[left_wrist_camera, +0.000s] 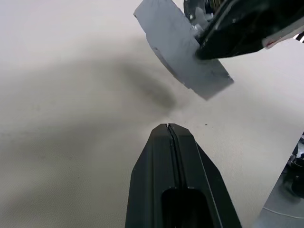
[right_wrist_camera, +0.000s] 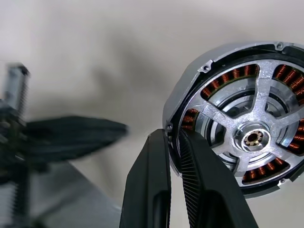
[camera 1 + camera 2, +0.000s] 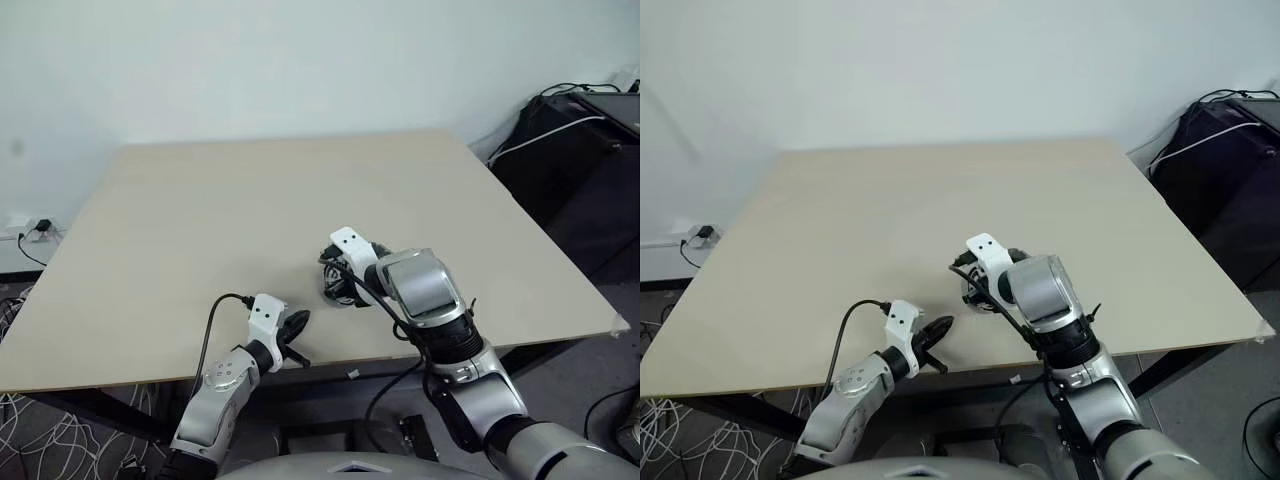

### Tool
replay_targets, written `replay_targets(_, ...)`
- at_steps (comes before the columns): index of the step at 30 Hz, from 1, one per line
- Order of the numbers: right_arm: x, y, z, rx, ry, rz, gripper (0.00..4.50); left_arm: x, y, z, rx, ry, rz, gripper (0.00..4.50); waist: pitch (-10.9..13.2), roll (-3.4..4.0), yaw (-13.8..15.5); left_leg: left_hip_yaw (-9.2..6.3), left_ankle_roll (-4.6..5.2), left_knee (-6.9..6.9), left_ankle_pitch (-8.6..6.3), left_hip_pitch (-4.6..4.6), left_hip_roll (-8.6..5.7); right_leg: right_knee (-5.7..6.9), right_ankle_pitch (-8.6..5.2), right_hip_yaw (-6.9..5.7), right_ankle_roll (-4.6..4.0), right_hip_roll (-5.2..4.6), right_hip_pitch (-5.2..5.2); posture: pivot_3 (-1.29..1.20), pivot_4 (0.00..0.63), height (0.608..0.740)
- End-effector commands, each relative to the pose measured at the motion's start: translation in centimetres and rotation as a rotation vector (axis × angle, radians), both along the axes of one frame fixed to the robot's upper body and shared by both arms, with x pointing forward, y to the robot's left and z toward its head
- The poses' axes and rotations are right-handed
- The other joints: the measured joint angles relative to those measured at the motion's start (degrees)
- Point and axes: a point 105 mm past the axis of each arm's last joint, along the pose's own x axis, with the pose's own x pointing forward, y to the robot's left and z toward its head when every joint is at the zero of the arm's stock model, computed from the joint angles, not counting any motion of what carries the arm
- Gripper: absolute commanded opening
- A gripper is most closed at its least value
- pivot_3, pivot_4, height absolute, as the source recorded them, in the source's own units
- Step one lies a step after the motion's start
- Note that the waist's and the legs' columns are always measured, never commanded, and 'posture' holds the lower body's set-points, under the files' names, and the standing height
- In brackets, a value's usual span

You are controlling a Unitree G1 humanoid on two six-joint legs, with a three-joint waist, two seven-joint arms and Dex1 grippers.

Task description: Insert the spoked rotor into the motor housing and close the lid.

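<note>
At the near middle of the table (image 3: pixel 250 200), a little right of centre, the right gripper (image 2: pixel 173 137) pinches the rim of the motor housing (image 2: pixel 216 83) between its two black fingers. It appears to hold the housing tilted on edge and clear of the tabletop, since a shadow lies apart from it on the wood.

The first step looks done. The spoked rotor (image 2: pixel 254 137) sits inside the ring of copper windings, its silver spokes and hub facing us and seemingly flush. We judge it seated, though we cannot check how deep it sits.

What is left is the lid, and we cannot find one lying separately on the table. From the left wrist the held piece shows a flat grey round back (image 1: pixel 183 52). Whether that is the housing's own shell or the cap we cannot tell. The face towards the right wrist is open, so we take the closing as not yet done.

The left gripper (image 3: pixel 295 325) rests low by the near edge, left of the housing and apart from it. Its fingers are pressed together on nothing.

Around us there is little:
- the tabletop is otherwise bare
- dark bags and cabling (image 3: pixel 570 140) stand off the far right corner
- a wall socket (image 3: pixel 35 228) sits at the far left
- loose cables (image 3: pixel 40 440) lie on the floor at the near left

None of it crowds the work. The real hindrance is the grip itself, because the right fingers overlap the rim where a cap would have to seat.
</note>
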Motion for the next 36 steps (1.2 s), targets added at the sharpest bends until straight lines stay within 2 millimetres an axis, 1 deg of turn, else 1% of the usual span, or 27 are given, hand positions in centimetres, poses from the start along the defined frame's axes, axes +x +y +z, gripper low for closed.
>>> replay_targets(1,0.5,0.3,1.5,0.044,-0.055,-0.034,0.07,0.5,-0.4,1.7,-0.027,-0.056,-0.006,0.0,0.0,0.0,-0.02,0.0,-0.01,0.0,0.0,-0.03,-0.01,0.0,0.0,0.0,0.0,0.0,-0.03,0.0,0.0,0.74)
replay_targets(3,0.6,0.1,0.9,0.037,-0.041,-0.062,0.07,0.5,-0.4,1.7,-0.027,-0.052,-0.003,0.0,0.0,0.0,-0.02,0.0,-0.01,0.0,-0.01,-0.04,-0.01,0.0,0.0,-0.01,0.01,0.0,-0.03,0.0,0.0,0.74)
replay_targets(7,1.4,-1.3,-0.3,-0.001,-0.013,-0.199,0.07,0.4,-0.3,1.5,-0.028,-0.044,0.004,0.0,0.0,0.0,-0.05,0.0,0.0,-0.01,0.0,-0.04,-0.01,0.0,0.0,-0.01,0.01,0.0,-0.04,0.0,0.0,0.74)
replay_targets(10,1.5,-1.7,-0.6,-0.001,-0.008,-0.242,0.07,0.4,-0.3,1.4,-0.029,-0.04,0.011,0.0,0.0,0.01,-0.07,0.01,-0.01,-0.01,0.01,-0.04,-0.02,0.02,0.0,0.0,0.01,0.0,-0.05,0.0,0.0,0.74)
replay_targets(12,1.3,-1.6,-0.7,0.021,0.0,-0.251,0.07,0.4,-0.2,1.4,-0.031,-0.038,0.014,0.0,0.01,0.01,-0.12,0.01,0.02,-0.01,0.02,-0.06,-0.02,0.02,0.0,0.0,0.01,0.01,-0.07,0.0,0.0,0.74)
replay_targets(16,1.1,-1.0,-0.6,0.05,0.004,-0.238,0.07,0.5,-0.2,1.6,-0.035,-0.036,0.014,0.0,0.01,0.01,-0.58,0.01,0.04,-0.03,0.04,-0.05,0.0,0.02,-0.01,0.0,0.0,0.03,-0.07,0.0,0.0,0.74)
replay_targets(20,0.7,0.6,-0.5,0.09,0.02,-0.199,0.07,0.5,-0.3,1.5,-0.032,-0.027,0.007,0.0,0.01,0.02,-0.81,0.01,0.05,-0.04,0.04,-0.04,0.01,0.02,-0.01,0.0,-0.01,0.04,-0.07,0.0,0.0,0.74)
replay_targets(23,0.4,1.3,-0.6,0.101,0.036,-0.186,0.07,0.5,-0.3,1.4,-0.032,-0.022,0.008,0.0,0.01,0.02,-0.88,0.01,0.05,-0.04,0.05,-0.04,0.01,0.02,-0.01,0.0,-0.01,0.04,-0.07,0.0,0.0,0.74)
replay_targets(30,0.9,3.9,-0.1,0.13,0.071,-0.202,0.07,0.3,-0.4,1.1,-0.032,-0.01,0.002,0.0,0.02,0.03,-0.98,0.01,0.04,-0.04,0.05,-0.04,0.01,0.05,-0.01,0.0,-0.01,0.04,-0.08,0.0,0.0,0.74)
replay_targets(32,1.2,4.1,-0.2,0.115,0.091,-0.219,0.07,0.2,-0.5,1.2,-0.029,-0.011,-0.003,0.0,0.01,0.03,-0.69,-0.01,0.04,-0.04,0.05,-0.03,0.01,0.05,-0.01,-0.01,-0.01,0.04,-0.06,0.0,0.0,0.74)
replay_targets(35,1.7,3.8,-0.8,0.083,0.123,-0.264,0.07,0.1,-0.5,1.2,-0.027,-0.012,-0.007,0.0,0.0,0.05,-0.41,-0.03,0.04,-0.04,0.05,-0.03,-0.03,0.02,-0.01,-0.03,-0.01,0.01,-0.03,0.0,0.0,0.74)
replay_targets(36,1.9,3.7,-1.0,0.076,0.131,-0.273,0.42,0.0,-0.5,1.2,-0.026,-0.012,-0.007,0.0,-0.01,0.06,-0.33,-0.03,0.05,-0.04,0.05,-0.02,-0.04,0.02,-0.01,-0.03,-0.01,0.0,-0.01,0.0,0.0,0.74)
